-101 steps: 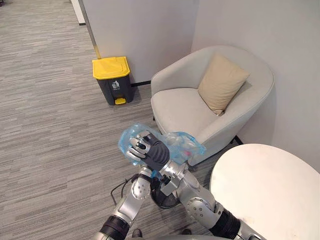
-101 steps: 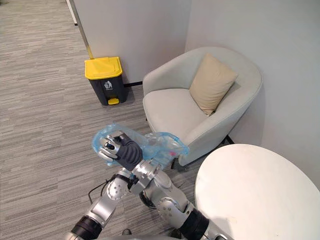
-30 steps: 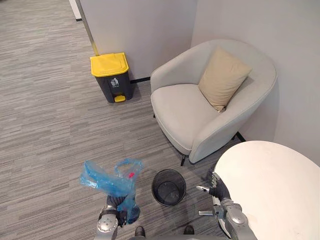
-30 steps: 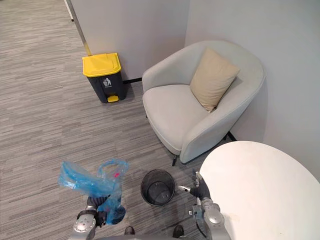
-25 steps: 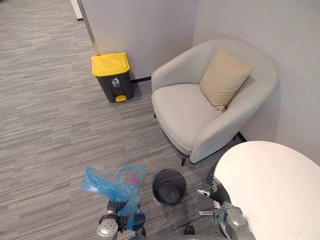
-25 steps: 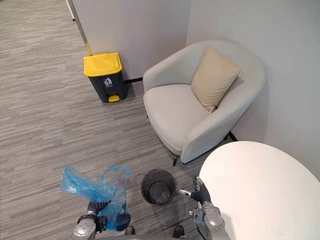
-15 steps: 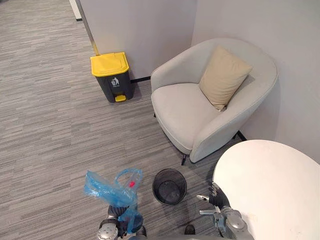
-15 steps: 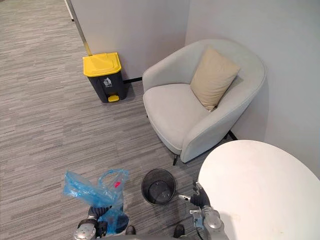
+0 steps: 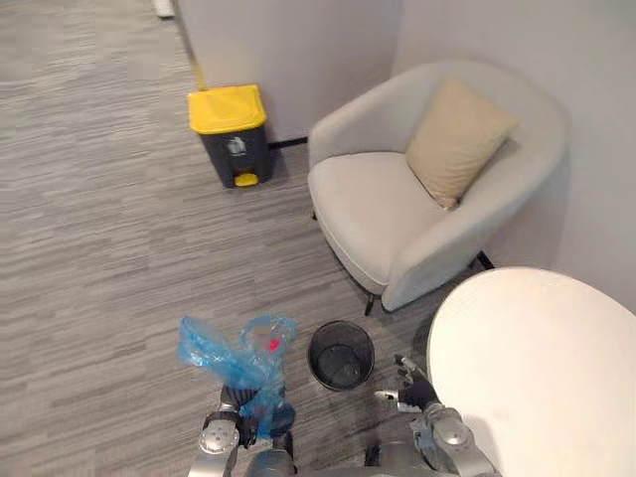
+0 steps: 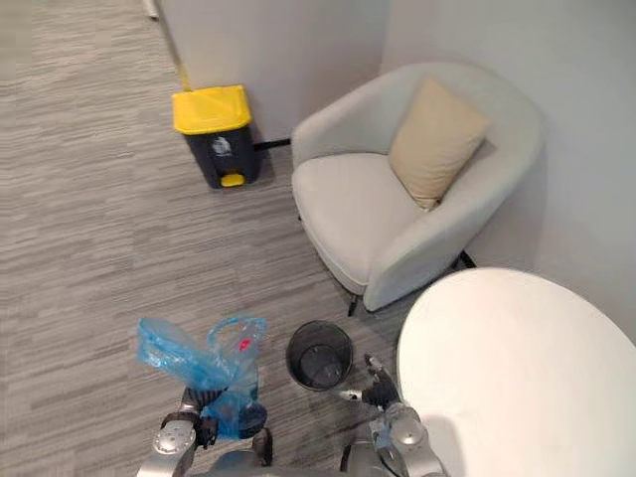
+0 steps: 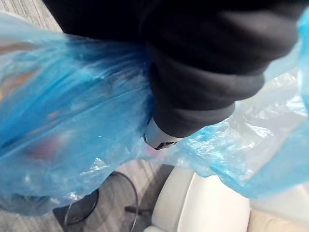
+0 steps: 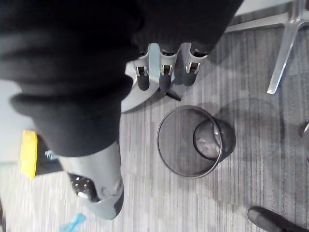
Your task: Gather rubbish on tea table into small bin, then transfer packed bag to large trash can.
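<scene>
Where the left eye view looks down on the floor, the small bin (image 9: 341,355) of dark mesh is seen upright. The blue bag (image 9: 237,354) is held up just beside it, on the robot's left, and is bunched where the left hand (image 9: 237,402) is closed round it. The right hand (image 9: 415,394) is seen just on the bin's other side, at the edge of the round white table (image 9: 537,368). The large trash can (image 9: 231,134) with its yellow lid is set well beyond the bin, by the wall. An armchair (image 9: 378,214) with a tan cushion (image 9: 459,139) is placed beyond the bin too.

In the right eye view, something red (image 10: 243,345) is seen through the bag's plastic.

In the left wrist view, blue plastic is wrapped about the hand.

In the right wrist view, the right hand's fingers (image 12: 164,67) are held straight and nothing is carried, with the bin seen past them.
</scene>
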